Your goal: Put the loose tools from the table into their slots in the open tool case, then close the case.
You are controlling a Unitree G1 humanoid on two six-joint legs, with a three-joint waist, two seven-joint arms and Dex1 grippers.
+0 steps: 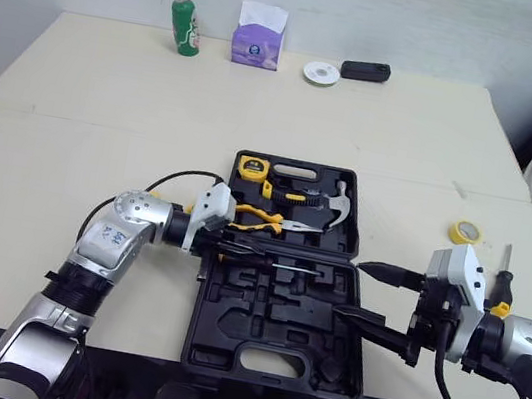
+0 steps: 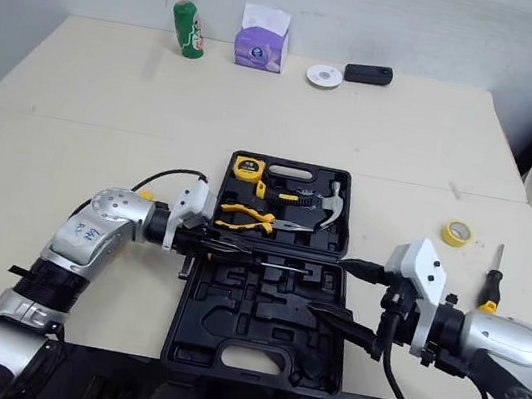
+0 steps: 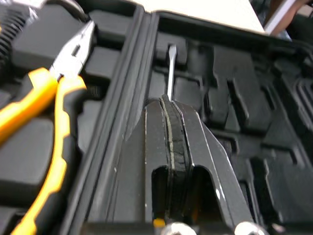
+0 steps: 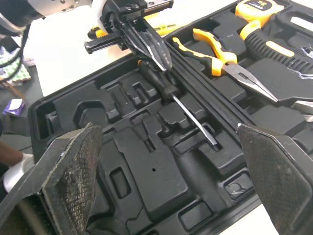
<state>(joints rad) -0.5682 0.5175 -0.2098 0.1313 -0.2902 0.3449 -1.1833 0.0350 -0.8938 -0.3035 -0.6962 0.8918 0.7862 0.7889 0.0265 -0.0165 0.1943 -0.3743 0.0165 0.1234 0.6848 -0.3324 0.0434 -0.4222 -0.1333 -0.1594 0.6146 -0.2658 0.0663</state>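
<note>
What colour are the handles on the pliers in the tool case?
The pliers have yellow and black handles, clearest in the left wrist view.

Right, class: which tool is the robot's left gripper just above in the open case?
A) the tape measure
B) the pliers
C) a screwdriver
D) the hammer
C: the left gripper is shut over the black handle of a screwdriver, whose shaft sticks out past its fingertips.

The black tool case (image 1: 222, 350) lay open. My left pincer (image 3: 168, 105) was shut low over a flat-blade screwdriver (image 4: 181, 102) in its near half. A loose screwdriver (image 2: 493, 281) lay on the table to its right.
</note>
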